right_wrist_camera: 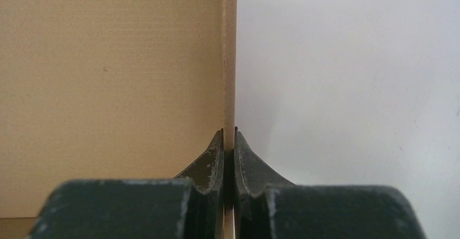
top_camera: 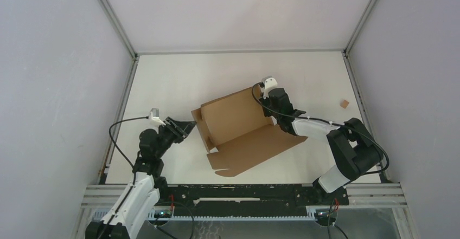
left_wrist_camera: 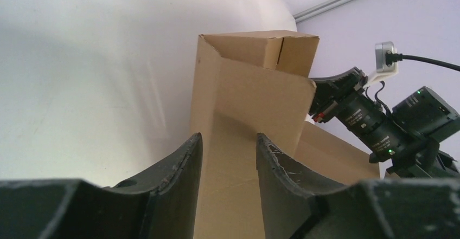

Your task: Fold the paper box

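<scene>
Right wrist: right gripper (right_wrist_camera: 228, 137) pinched tight on the paper box (right_wrist_camera: 108, 82), at its upright wall edge. Left gripper (left_wrist_camera: 228, 141) roughly half open at the box's left end, contact unclear. Box sits on the table (top_camera: 163, 76) between both grippers.

The paper box (top_camera: 238, 128) is plain unprinted brown, the scrap (top_camera: 344, 103) brown, the table (top_camera: 163, 87) white.

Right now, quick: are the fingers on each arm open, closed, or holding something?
Left gripper: open, holding nothing.
Right gripper: closed, pinching an upright wall of the paper box.
</scene>
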{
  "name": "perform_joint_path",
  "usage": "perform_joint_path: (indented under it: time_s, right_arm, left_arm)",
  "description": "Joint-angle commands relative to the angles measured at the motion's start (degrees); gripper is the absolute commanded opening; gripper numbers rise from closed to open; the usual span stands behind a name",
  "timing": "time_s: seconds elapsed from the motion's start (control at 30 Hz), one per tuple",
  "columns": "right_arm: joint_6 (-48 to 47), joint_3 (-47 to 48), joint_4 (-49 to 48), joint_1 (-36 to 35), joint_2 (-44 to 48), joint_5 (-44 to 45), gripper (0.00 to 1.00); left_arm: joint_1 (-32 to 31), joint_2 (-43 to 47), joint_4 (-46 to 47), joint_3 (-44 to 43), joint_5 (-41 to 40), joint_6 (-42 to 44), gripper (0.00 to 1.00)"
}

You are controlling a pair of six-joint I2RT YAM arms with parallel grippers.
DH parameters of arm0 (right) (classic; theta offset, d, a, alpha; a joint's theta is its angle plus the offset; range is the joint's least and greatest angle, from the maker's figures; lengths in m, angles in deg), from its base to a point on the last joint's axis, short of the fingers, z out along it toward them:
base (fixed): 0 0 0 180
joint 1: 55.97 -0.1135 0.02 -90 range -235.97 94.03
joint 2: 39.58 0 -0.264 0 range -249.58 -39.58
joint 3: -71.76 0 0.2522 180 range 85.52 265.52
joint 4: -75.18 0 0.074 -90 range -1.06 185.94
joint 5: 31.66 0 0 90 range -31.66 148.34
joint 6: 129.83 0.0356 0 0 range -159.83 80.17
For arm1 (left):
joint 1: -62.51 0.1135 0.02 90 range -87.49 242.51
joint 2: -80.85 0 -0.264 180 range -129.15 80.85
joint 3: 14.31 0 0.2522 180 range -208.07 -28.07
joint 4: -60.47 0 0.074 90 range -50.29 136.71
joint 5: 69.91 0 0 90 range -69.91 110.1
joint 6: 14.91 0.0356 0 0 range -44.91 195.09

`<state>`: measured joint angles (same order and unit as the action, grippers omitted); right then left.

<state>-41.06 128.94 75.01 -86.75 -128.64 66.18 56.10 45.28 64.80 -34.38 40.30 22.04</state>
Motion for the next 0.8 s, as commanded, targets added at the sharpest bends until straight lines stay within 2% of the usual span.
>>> perform_joint_path:
  time_s: [0.0,0.23,0.47,0.77]
  right_arm:
    - [0.97,2.81,-1.94,-0.17,-0.06,-0.34,0.06]
    - [0.97,3.60,-1.51,-0.93,-0.94,0.12,0.06]
    - [0.97,4.13,-1.35,-2.45,-1.90,1.48,0.06]
    - [0.84,4.13,-0.84,-3.98,-2.08,3.92,0.05]
  left_arm:
    - [-1.13,2.95,-1.64,2.11,2.34,-0.37,0.46]
    - [-4.57,2.46,-0.06,4.97,0.07,-0.52,0.46]
    - [-10.37,1.17,0.77,3.48,-4.11,-0.91,0.46]
    - [-14.06,-3.36,3.05,1.34,-7.18,-0.68,0.46]
